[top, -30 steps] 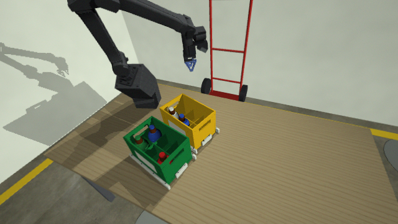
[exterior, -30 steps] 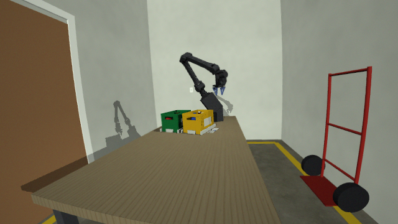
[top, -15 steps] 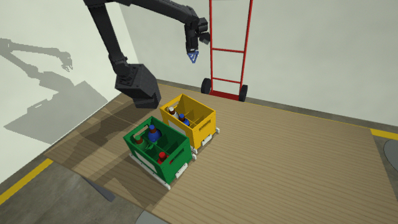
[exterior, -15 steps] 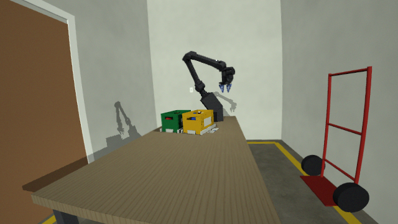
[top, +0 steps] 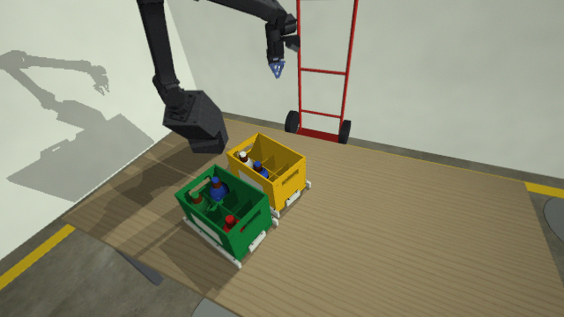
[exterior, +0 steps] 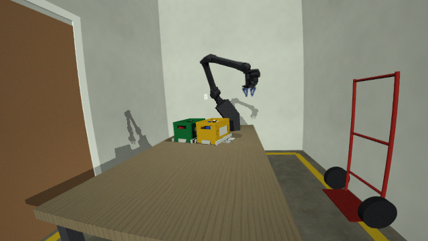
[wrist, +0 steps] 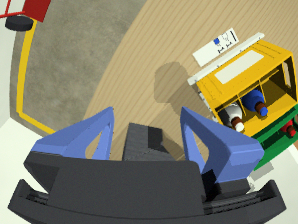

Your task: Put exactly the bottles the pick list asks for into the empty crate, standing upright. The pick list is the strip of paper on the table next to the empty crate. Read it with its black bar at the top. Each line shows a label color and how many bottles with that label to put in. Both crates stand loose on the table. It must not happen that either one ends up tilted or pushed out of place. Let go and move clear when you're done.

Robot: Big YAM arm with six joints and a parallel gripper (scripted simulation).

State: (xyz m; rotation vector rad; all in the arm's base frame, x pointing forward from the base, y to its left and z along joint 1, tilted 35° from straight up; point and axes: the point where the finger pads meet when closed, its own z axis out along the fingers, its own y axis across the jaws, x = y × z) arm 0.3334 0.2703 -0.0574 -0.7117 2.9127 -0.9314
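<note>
Both crates sit level on the table [top: 374, 220] [exterior: 200, 181] [wrist: 135, 65], side by side, long axes roughly parallel and running away from the arm's base [top: 203, 119] [exterior: 231, 114]. The yellow crate [top: 282, 194] [exterior: 204, 135] [wrist: 272, 55] holds a white bottle [top: 245, 160] [wrist: 233, 117] and a blue bottle [top: 261, 171] [wrist: 256, 102], in separate compartments, upright, caps up. The green crate [top: 253, 229] [exterior: 182, 134] [wrist: 272, 147] holds a blue-labelled bottle [top: 218, 190], a green bottle [top: 199, 202] and a red bottle [top: 229, 224] [wrist: 289, 128], likewise cap-up.

The pick list [exterior: 229, 140] [wrist: 216, 47] lies flat just beside the yellow crate, on the side opposite the green one. Its length follows the crate's long side, the black bar at the end farther from the arm's base. A blue mark is noted; the counts are too small for me to certify.

The gripper [top: 277, 72] [exterior: 249, 92] [wrist: 147, 112] hangs well above the table, fingers downward, spread apart and grasping nothing. It is well clear of both crates.

Obstructions: the crates' neighbouring long walls leave little room between them, and compartment dividers surround the bottles. White strips and brackets line the crates' feet. A red hand truck [top: 323, 71] [exterior: 371, 138] [wrist: 37, 9] stands upright on the floor beyond the table's edge, apart from the crates.

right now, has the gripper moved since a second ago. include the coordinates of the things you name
Yes. In the exterior view, the gripper [top: 277, 77] [exterior: 249, 96] [wrist: 147, 112] has moved right and slightly up, toward the red hand truck [top: 322, 71] [exterior: 371, 138] [wrist: 38, 9].
</note>
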